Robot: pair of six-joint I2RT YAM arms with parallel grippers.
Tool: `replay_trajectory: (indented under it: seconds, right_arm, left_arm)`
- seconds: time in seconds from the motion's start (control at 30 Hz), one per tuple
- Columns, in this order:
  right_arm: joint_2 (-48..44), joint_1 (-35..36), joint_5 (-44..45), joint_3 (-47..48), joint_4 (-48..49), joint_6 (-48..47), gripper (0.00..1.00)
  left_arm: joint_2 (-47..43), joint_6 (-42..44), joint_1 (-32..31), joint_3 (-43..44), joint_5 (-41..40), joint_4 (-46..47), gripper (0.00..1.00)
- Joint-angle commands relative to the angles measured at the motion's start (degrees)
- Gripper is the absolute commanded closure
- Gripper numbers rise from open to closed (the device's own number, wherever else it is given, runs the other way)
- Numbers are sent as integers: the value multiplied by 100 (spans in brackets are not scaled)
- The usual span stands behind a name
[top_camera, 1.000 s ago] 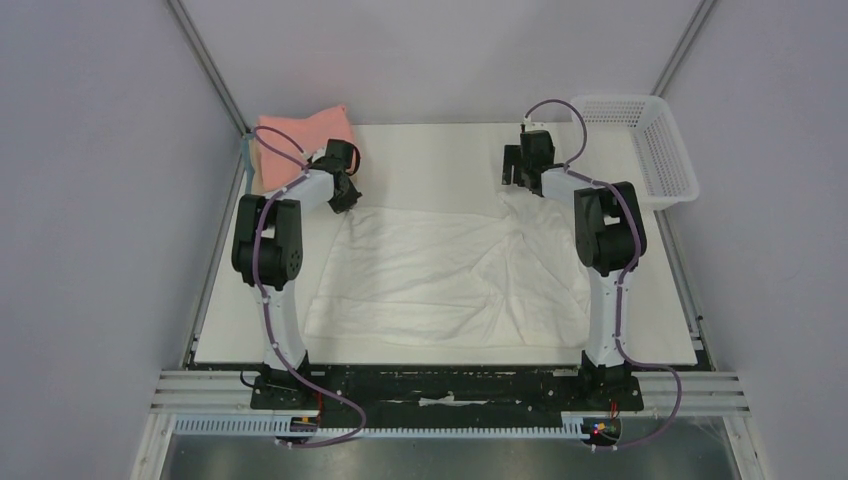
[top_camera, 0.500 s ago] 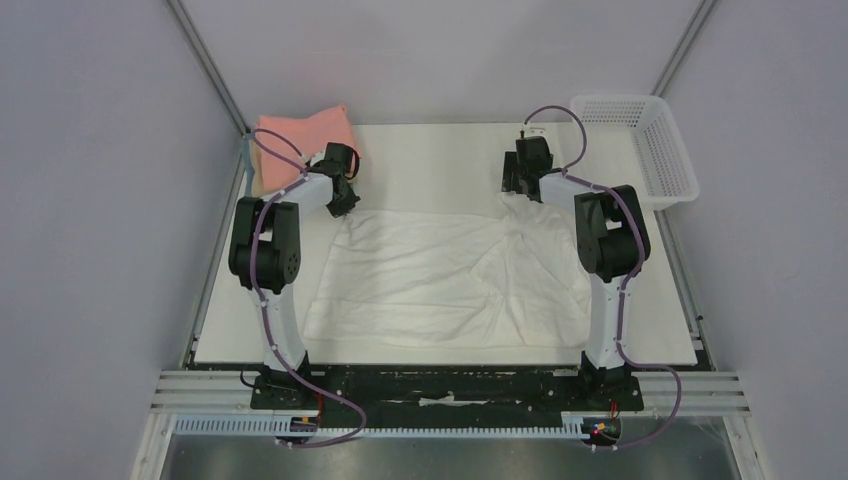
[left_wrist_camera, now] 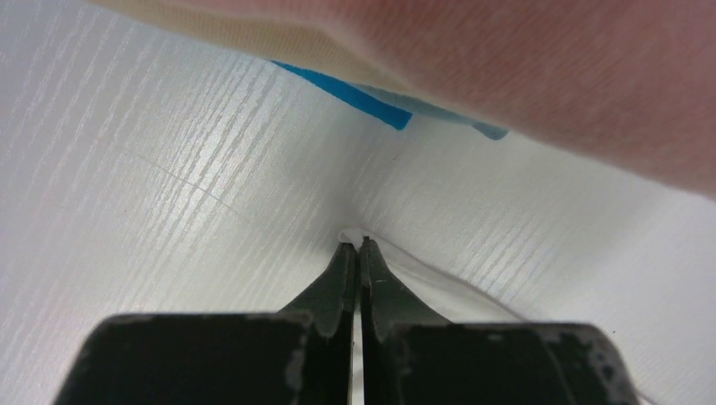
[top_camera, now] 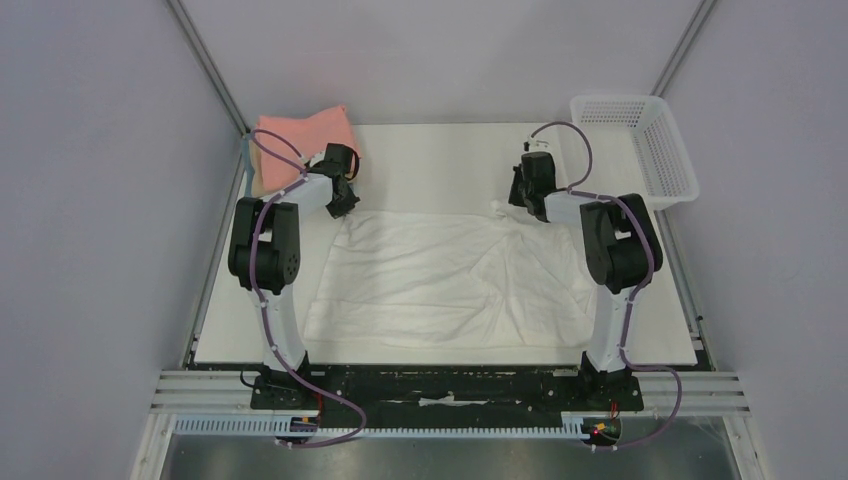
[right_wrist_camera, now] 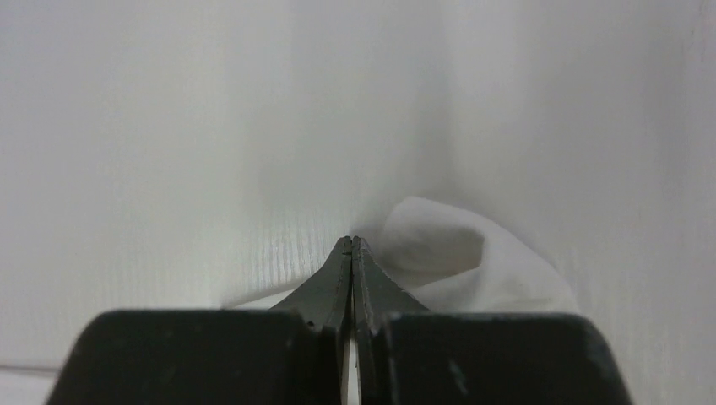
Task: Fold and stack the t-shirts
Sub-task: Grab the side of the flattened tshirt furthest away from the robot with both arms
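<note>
A thin white t-shirt [top_camera: 450, 275] lies spread and wrinkled across the middle of the table. My left gripper [top_camera: 347, 205] sits at its far left corner, shut on a small fold of the white cloth [left_wrist_camera: 439, 287] that peeks out at the tips [left_wrist_camera: 359, 245]. My right gripper [top_camera: 512, 203] is at the far right corner, shut on the white t-shirt's edge, which bulges beside the tips [right_wrist_camera: 351, 240] as a puffed fold [right_wrist_camera: 456, 261]. A folded salmon-pink t-shirt [top_camera: 300, 135] lies at the far left; the left wrist view shows it [left_wrist_camera: 549, 76] over tan [left_wrist_camera: 253, 34] and blue [left_wrist_camera: 355, 97] layers.
A white plastic mesh basket [top_camera: 640, 145] stands at the far right corner of the table. Bare white tabletop [top_camera: 430, 160] runs between the two grippers along the far edge. Grey walls close in the left, right and back sides.
The right gripper has moved nearer at the shirt's far right corner, shifted slightly left, and gone from open to shut. The left arm has stayed put.
</note>
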Motion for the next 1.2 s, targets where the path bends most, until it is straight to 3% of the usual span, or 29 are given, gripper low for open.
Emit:
replay_trajectory:
  seconds: [0.0, 0.23, 0.43, 0.6, 0.63, 0.7, 0.77, 1.07, 1.17]
  right_arm:
    - [-243, 23, -520, -434, 148, 188, 100]
    - [-971, 75, -207, -606, 347, -217, 100]
    - [-1675, 167, -43, -1292, 418, -357, 100]
    - [-1705, 216, 470, -1196, 75, -516, 100]
    - [-1641, 183, 549, -1129, 81, -505, 94]
    - [-1345, 84, 504, -817, -82, -446, 55]
    - [-1032, -19, 582, -499, -304, -421, 41]
    - [216, -334, 52, 836, -610, -775, 32]
    - [453, -333, -186, 1019, -604, -778, 34]
  left_arm:
    - [-122, -94, 17, -125, -115, -478, 98]
    - [-553, -82, 9, -207, 135, -372, 98]
    - [-1103, -103, 9, -822, 227, -130, 98]
    - [-1392, -52, 9, -1094, 218, 61, 98]
    - [-1385, -38, 9, -1071, 248, 57, 98]
    - [-1357, -31, 8, -1026, 262, 57, 98]
    - [-1302, -20, 9, -1002, 270, 58, 98]
    - [-1055, 5, 9, -851, 289, 75, 98]
    - [-992, 13, 9, -797, 302, 64, 98]
